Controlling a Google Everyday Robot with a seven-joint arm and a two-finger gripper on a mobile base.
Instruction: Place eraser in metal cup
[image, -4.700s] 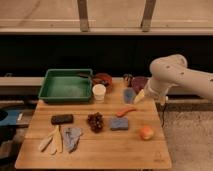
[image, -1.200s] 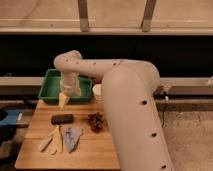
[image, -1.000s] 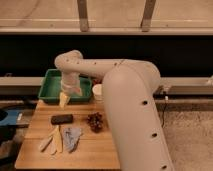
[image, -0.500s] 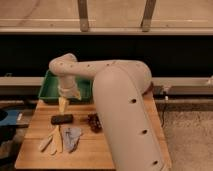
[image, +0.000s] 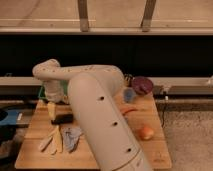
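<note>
The eraser (image: 63, 119) is a flat black block lying on the left part of the wooden table (image: 155, 150). My gripper (image: 52, 112) hangs just left of it and slightly above, yellowish fingers (image: 51, 110) pointing down and open, holding nothing. The big white arm runs from the bottom centre up and over to the left, hiding the table's middle. The metal cup (image: 128, 79) shows as a small dark cylinder at the back, just right of the arm, far from the gripper.
A light-blue cup (image: 129, 95) and a purple bowl (image: 143, 86) stand at the back right. An orange fruit (image: 146, 132) and a red-orange item (image: 128, 111) lie on the right. A grey-blue cloth (image: 71, 138) and wooden utensils (image: 52, 141) lie at the front left. The green tray (image: 42, 93) is mostly hidden.
The arm has swung left and lowered; the gripper went from over the green tray down to just beside the eraser. The eraser has not moved.
</note>
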